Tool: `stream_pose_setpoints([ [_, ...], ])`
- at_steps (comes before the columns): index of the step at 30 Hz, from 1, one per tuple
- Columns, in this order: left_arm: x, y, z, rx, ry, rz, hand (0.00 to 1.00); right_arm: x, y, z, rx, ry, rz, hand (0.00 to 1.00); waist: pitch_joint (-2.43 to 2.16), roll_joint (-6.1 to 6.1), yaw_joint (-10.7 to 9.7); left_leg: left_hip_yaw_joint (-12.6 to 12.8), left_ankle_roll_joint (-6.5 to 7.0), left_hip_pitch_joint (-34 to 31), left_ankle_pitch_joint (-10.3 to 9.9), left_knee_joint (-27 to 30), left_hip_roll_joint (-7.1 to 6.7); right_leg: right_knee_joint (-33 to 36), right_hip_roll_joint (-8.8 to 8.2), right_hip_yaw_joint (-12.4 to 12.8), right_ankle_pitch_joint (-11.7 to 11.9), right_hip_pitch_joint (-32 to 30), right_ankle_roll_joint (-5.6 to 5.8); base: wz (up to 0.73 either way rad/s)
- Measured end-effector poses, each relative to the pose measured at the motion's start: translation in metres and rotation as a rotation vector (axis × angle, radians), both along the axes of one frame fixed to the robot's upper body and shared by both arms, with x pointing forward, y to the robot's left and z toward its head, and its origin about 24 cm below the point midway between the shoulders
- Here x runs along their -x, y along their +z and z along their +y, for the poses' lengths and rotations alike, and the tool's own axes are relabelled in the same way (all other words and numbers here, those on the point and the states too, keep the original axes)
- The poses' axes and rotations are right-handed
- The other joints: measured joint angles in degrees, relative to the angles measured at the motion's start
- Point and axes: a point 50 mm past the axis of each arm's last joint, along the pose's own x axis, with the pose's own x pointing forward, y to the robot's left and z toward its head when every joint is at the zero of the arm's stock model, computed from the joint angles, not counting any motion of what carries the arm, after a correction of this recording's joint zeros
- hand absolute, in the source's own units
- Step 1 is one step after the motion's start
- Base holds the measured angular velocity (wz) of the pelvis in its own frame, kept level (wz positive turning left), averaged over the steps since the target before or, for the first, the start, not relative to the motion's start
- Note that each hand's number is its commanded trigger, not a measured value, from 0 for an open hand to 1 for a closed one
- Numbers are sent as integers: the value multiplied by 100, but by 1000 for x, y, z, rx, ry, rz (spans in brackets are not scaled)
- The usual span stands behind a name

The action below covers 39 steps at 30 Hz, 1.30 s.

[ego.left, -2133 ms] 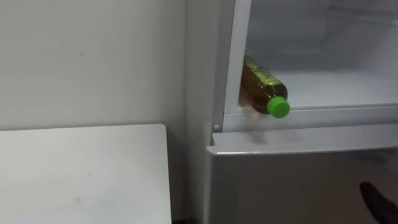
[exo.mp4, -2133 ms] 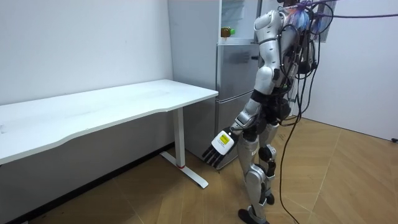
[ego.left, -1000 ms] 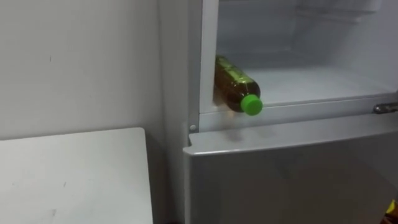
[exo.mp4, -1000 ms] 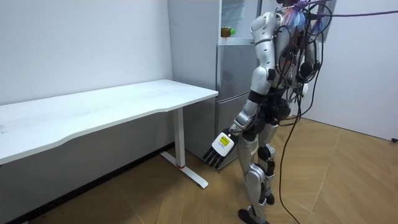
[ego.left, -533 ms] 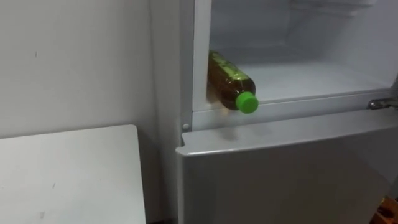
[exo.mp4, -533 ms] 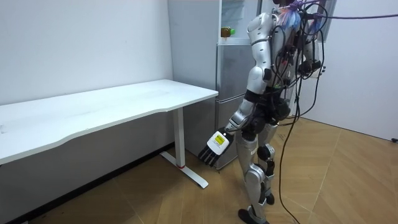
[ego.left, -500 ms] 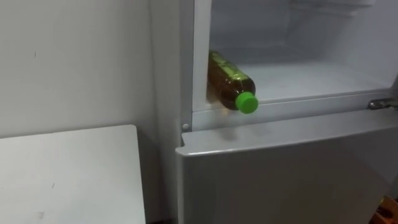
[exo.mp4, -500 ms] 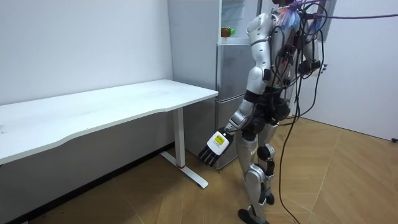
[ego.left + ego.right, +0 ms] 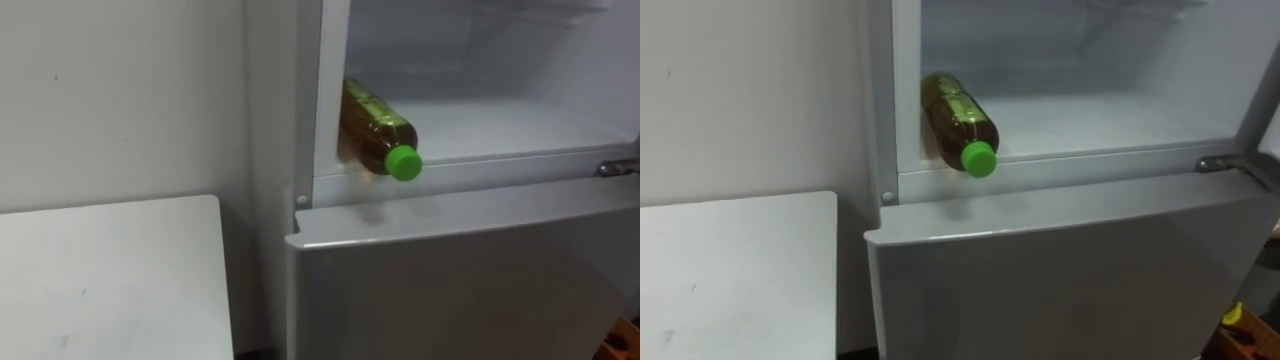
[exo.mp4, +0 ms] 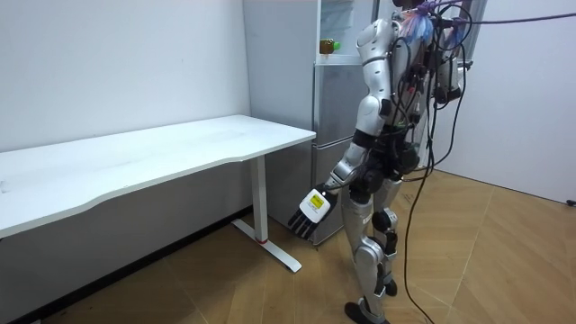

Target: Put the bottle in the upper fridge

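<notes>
One brown, liquid-filled plastic bottle (image 9: 372,122) with a green screw cap (image 9: 403,162) lies on its side in the open upper compartment (image 9: 510,125) of the grey fridge. It is tucked against the left wall, and its cap pokes just over the front lip above the closed lower door (image 9: 450,285). By my reading the placing looks done.

Full as it seems, the bottle should feel fairly heavy for its size and stiff enough not to crush. It is smooth and round, so it is liable to roll on the flat shelf. A wrap around the labelled middle of the body would be the surest hold, not the narrow cap end.

The robot stands facing the fridge, beside the end of the white desk (image 9: 100,285). Its left hand (image 10: 311,207) hangs low by its thigh, fingers (image 10: 300,225) straight and loosely spread, holding nothing.

An orange-brown shape at the lower right edge is a box with things in it, cut off there. Part of the bottle's base end sits hidden behind the fridge's front frame, and the back of the compartment is cut off at the top.
</notes>
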Motion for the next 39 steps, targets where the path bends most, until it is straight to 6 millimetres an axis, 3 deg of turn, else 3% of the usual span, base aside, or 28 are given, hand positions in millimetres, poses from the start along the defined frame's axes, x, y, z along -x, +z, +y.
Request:
stream_pose_setpoints([
  [6, -3, -2, -1, 18, -12, 0, 0, -1, 3, 2, 27, -36, 22, 0, 4, -64, 35, 13, 0, -4, 1, 35, -3, 12, -8, 2, -8, -1, 0, -1],
  [13, 6, -2, 2, 6, 24, 32, 0, -3, 20, 11, 113, -5, -15, 0, 4, -178, 68, 12, 0, -9, 1, 91, -2, 32, -14, 9, -7, 3, -11, 0],
  [26, 0, -2, 3, -15, 33, 23, 0, -7, 36, 23, 324, -22, 42, 0, 11, -47, 173, 2, 0, -2, 1, 95, 0, 12, -11, 9, 9, 55, -11, 0],
  [31, -3, -2, 2, -33, -39, 40, 0, -12, 46, 31, 437, -35, 50, 0, 12, -39, 240, 3, -1, -27, 0, 94, 0, 22, -12, 7, 9, 1, -11, 0],
  [39, -4, -4, -3, -39, -69, 49, 0, -22, 56, 38, 471, -4, -2, 0, 7, -52, 256, -4, -1, -25, 0, 93, 0, 9, -13, -3, 9, 21, -10, 0],
])
